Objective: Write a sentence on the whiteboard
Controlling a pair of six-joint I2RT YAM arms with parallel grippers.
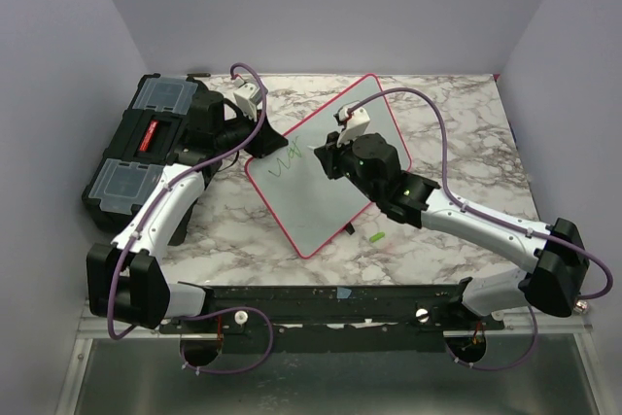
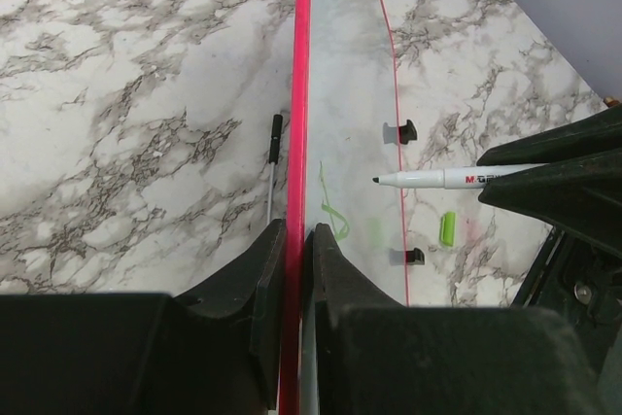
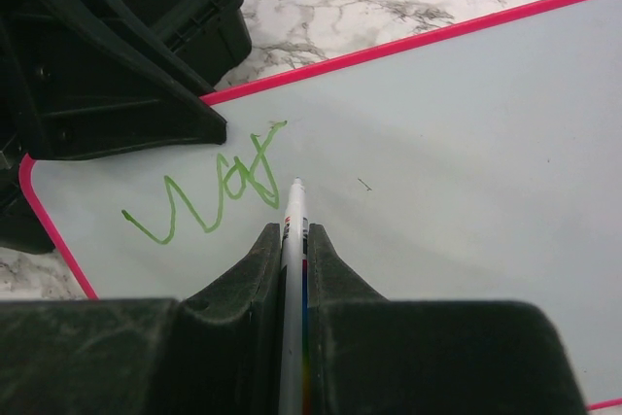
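black toolbox: far left on marble table | green cap: lying on table

Bright, even light across all 3 views, shadows soft (nearest foreground slightly blurred).

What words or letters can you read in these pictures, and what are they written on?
"Wa" and a third letter, maybe an unfinished "r": green writing on the whiteboard.
"M" and "G" in red, the sign between them blurred and the rest hidden: on the white marker pen.
Red strip on the black toolbox: any print is too small to read.
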